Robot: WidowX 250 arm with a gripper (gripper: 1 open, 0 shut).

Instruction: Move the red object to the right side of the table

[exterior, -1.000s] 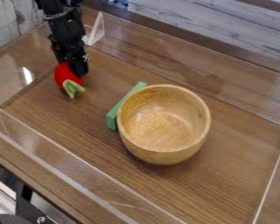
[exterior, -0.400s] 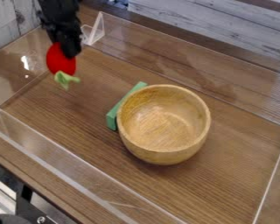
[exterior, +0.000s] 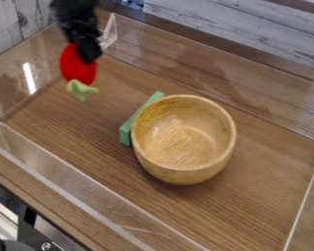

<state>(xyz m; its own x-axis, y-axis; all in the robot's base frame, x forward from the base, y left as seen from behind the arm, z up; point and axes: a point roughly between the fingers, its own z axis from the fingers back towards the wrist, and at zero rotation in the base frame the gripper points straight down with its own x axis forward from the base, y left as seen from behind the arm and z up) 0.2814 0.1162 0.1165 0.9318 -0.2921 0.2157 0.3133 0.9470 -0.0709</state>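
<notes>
No legible writing; tool (exterior: 85, 51) grips red object (exterior: 78, 67) above table (exterior: 68, 127).

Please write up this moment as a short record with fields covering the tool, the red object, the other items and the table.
tool: shut on the red object, pointing steeply down, near the table's back left corner
red object: hanging from the tool, lifted off the table, pale green leafy end lowest
wooden bowl: upright, empty, near the middle of the table
flat green piece: lying on the table, tucked against the bowl's left side
table: brown wood grain, low clear walls around it
task status: red object not yet on the right side
</notes>
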